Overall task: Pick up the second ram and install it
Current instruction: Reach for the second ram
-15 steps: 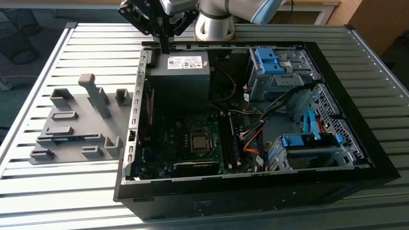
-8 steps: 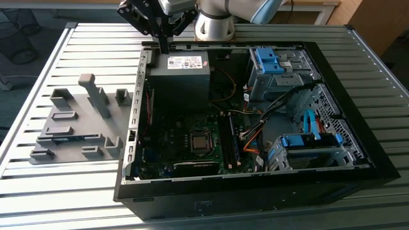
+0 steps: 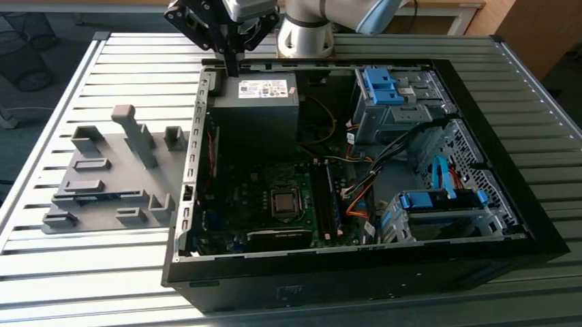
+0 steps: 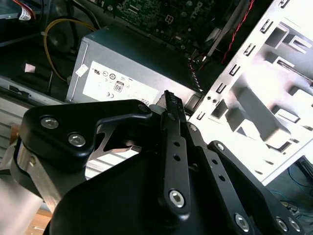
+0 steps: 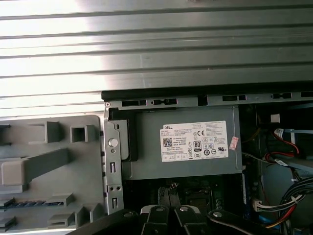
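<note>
Overhead, the gripper [image 3: 232,66] hung just above the grey power supply [image 3: 256,109], at the rear edge of the open computer case [image 3: 364,276]. Its fingers [image 5: 156,215] were drawn close together, a narrow gap, with nothing seen between them and touching nothing. The second ram [image 3: 95,197] sat in a slot of the grey holder tray [image 3: 136,219] on the slatted table [image 3: 136,61], beside the case on the exterior view's left and well apart from the gripper. The power supply carried a white label [image 5: 194,141] with rows of small print, round marks and a code patch. A small pink-and-white sticker [image 5: 234,142] sat at the label's edge.
</note>
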Controlling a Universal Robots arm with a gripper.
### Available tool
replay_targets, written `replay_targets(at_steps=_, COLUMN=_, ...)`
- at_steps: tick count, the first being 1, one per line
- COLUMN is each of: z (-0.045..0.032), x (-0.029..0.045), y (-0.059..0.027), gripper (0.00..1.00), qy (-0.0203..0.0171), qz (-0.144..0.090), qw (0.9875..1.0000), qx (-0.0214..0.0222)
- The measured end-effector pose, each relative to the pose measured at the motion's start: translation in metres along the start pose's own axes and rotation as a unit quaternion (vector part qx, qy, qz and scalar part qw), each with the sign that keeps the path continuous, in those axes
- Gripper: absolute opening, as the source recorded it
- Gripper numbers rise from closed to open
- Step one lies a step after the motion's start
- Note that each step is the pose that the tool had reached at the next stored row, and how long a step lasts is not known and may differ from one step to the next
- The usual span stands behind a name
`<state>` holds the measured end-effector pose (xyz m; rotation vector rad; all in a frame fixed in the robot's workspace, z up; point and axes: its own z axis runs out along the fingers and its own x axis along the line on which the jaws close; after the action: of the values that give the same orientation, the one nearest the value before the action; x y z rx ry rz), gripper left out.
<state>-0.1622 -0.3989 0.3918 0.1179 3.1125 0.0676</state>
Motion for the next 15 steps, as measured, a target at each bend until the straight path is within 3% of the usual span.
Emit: replay_targets(at_steps=15, z=0.0001, x=0.0044, y=-0.0003, gripper=0.11, qy=0.0, qz=0.0, qw=1.0, qx=0.0)
